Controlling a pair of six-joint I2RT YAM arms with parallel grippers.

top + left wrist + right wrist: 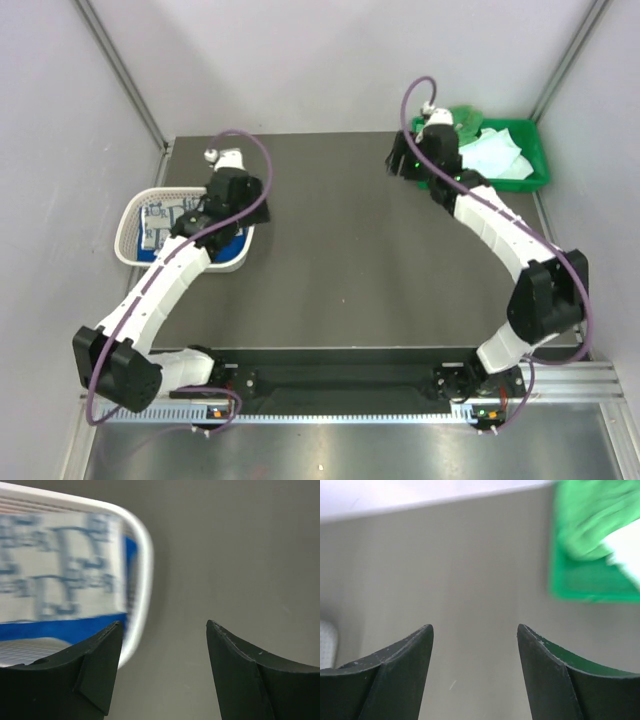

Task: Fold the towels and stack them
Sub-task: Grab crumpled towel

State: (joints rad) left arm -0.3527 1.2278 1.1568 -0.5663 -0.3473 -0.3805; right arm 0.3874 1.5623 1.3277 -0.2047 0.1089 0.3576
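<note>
Two arms reach out over the dark table [340,250], one towards each side. The left gripper [196,222] hangs at the right-hand edge of the white lattice basket [129,214], which sits at the left of the table. In the left wrist view its jaws [162,625] stand wide apart with nothing between them; one finger [95,675] shows in front of the basket rim [146,560] and the other is over bare tabletop.

Inside the basket lies the blue-grey patterned towel [160,221], blurred in the wrist view [60,565], and under it the royal blue towel [236,250], a strip of which shows below the patterned cloth [60,629]. How neatly either one is folded I cannot tell.

The right gripper [400,160] hovers above the table just to the left of the green tray [538,172] at the far right corner. Its jaws [475,627] are also spread wide and grip nothing, with only grey tabletop visible between the fingers. The tray [585,587] holds two loose, crumpled cloths: the pale mint-white towel [497,155], of which the wrist camera catches a corner [627,545], and the bright green towel [465,120], bunched at the back of the tray [590,520]. Neither cloth touches the gripper
</note>
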